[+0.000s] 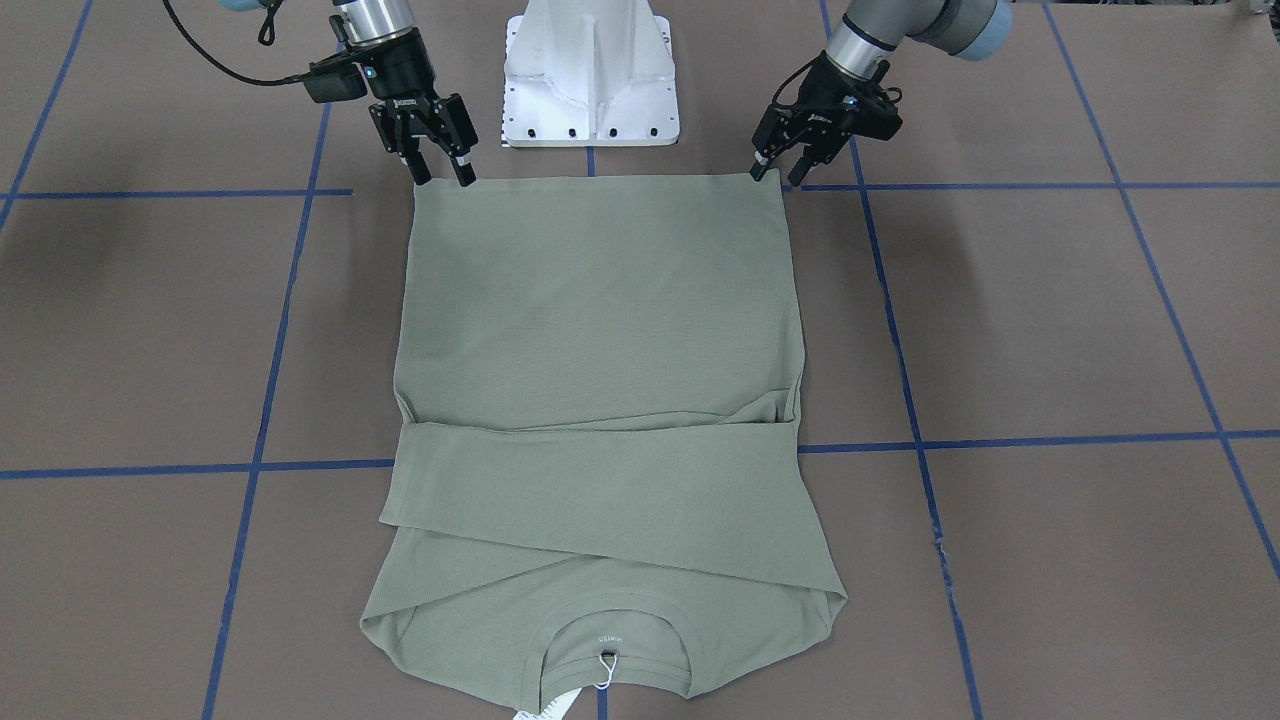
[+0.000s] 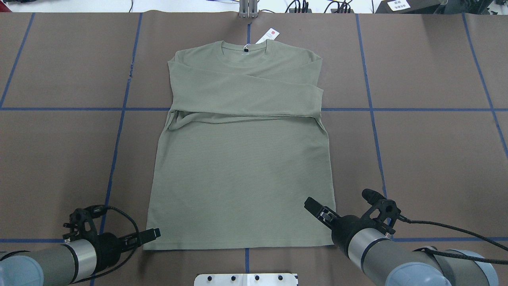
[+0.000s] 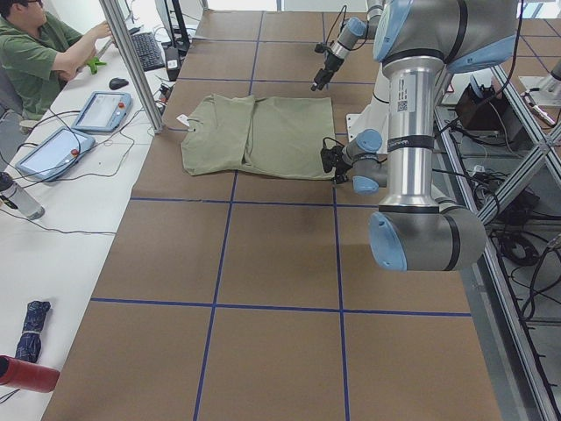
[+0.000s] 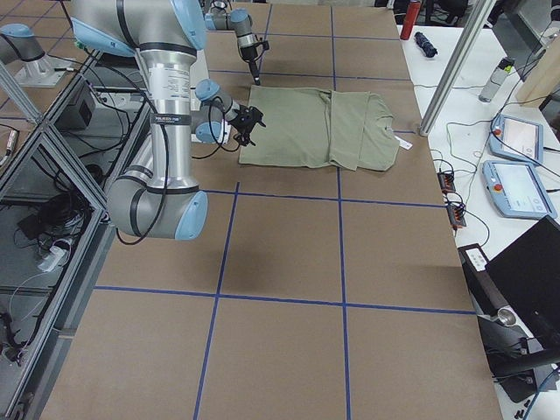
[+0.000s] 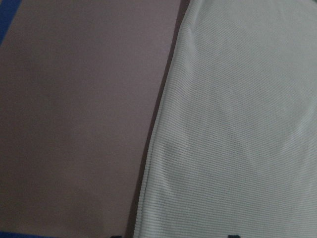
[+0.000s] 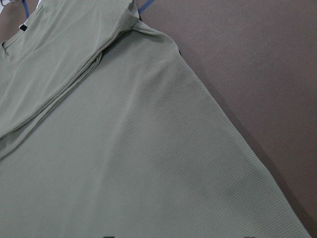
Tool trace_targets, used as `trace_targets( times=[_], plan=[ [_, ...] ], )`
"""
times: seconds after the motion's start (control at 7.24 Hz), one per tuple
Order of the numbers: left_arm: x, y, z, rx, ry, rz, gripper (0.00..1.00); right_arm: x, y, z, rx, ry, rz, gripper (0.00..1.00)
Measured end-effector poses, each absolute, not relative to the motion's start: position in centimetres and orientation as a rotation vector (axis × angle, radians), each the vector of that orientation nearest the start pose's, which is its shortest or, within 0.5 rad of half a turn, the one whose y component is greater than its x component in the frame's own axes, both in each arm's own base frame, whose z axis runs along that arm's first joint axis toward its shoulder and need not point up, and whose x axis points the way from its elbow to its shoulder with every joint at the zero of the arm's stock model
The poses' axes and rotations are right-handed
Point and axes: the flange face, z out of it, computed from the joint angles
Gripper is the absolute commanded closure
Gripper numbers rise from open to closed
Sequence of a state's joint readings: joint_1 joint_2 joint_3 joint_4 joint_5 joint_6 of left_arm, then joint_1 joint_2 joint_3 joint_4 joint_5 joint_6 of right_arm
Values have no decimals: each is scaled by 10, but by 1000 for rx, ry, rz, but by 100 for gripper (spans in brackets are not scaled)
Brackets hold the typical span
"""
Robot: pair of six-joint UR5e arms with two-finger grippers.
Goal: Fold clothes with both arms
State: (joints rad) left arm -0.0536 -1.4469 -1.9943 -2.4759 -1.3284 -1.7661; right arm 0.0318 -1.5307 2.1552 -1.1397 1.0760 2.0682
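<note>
The olive-green shirt (image 1: pixel 600 330) lies flat on the table, with both sleeves folded across the chest and its collar (image 2: pixel 244 48) on the far side from me. Its white hang tag (image 2: pixel 270 35) lies beyond the collar. My left gripper (image 1: pixel 778 177) is open, its fingers straddling the near hem corner on my left. My right gripper (image 1: pixel 444 178) is open, its fingers above the near hem at the other corner. The overhead view shows the left gripper (image 2: pixel 154 233) and the right gripper (image 2: pixel 317 208) at those corners. Both wrist views show only shirt fabric and table.
The white pedestal base (image 1: pixel 590 80) stands just behind the hem between the arms. The brown table (image 2: pixel 428 151) has blue tape lines. An operator (image 3: pixel 35 53) sits at a side table with tablets (image 3: pixel 101 110) beyond the collar end.
</note>
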Motion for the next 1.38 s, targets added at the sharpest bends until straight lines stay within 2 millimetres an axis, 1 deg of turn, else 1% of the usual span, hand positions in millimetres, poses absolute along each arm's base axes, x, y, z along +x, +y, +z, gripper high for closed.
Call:
trace_targets(
  times=[1.1,1.24,1.38],
  plan=[
    [451,-171,414,116,1211,-343,23,-456,-192,314,199,-1134,728,9],
    [453,-169,414,113,1212,-339,26,-457,-192,315,199,-1133,728,9],
    [454,-168,413,111,1214,-337,45,-457,-192,315,199,-1132,727,9]
  ],
)
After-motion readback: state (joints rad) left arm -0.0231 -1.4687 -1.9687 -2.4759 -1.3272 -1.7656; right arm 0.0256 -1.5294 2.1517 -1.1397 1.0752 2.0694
